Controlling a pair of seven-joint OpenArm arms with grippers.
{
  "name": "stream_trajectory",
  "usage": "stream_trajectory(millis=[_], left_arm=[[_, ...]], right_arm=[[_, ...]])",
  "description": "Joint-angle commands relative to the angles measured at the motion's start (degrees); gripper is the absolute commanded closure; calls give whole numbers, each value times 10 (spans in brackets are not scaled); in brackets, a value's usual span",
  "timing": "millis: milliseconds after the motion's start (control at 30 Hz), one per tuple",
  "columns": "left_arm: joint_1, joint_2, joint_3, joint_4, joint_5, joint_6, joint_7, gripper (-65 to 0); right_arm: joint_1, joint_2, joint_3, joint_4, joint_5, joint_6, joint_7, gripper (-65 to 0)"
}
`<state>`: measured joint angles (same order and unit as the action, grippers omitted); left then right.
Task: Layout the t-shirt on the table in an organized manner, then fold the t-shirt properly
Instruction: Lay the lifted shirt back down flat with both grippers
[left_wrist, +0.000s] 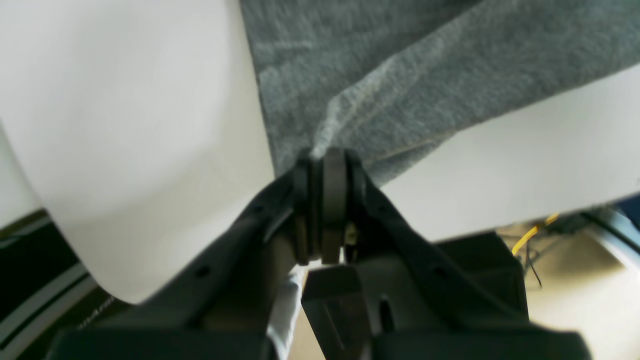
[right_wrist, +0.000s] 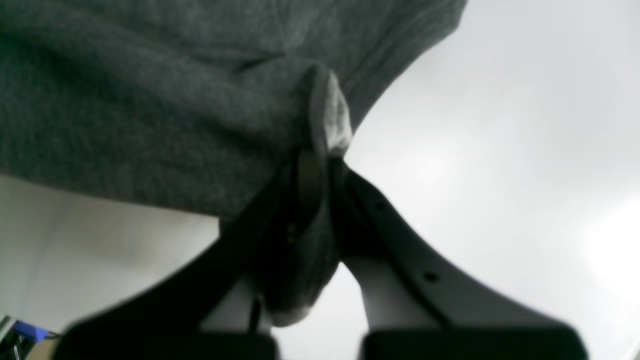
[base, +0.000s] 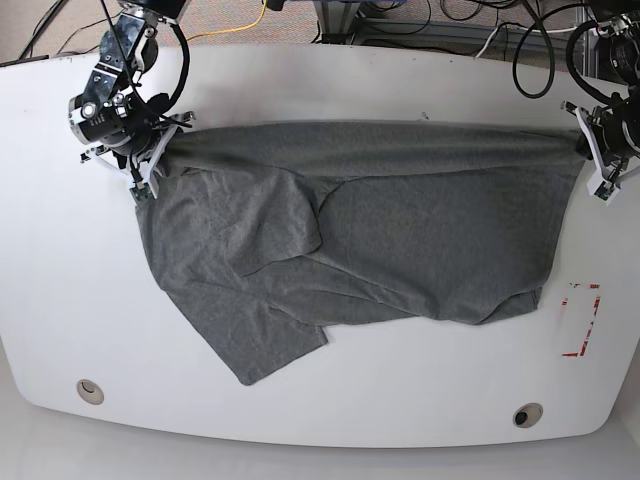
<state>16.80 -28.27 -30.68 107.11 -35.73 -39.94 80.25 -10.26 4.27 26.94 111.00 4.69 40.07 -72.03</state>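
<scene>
The t-shirt (base: 400, 230) is thin, light, limp knit that sags and creases wherever unsupported, so it is best taken by its corners and hems; it lies across the table (base: 300, 400), stretched into a taut band along its 12 o'clock edge and rumpled, with a doubled flap, toward 7 o'clock. The left gripper (left_wrist: 325, 165), at the cloth's 3 o'clock end, has its jaws closed on a pinch of hem. The right gripper (right_wrist: 315, 170), at 9 o'clock, is likewise clamped on a bunched edge, both arms raised well above the tabletop.
</scene>
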Motion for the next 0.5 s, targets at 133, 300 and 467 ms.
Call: stream_trajectory(millis=[133, 300, 467], left_arm=[[33, -20, -4, 7, 2, -1, -2, 0], [53, -21, -4, 6, 2, -1, -2, 0], [75, -21, -4, 6, 21, -1, -2, 0]], right_arm=[[-20, 5, 2, 10, -2, -1, 7, -6], [-29, 5, 2, 10, -2, -1, 7, -8], [-37, 5, 2, 10, -2, -1, 7, -8]])
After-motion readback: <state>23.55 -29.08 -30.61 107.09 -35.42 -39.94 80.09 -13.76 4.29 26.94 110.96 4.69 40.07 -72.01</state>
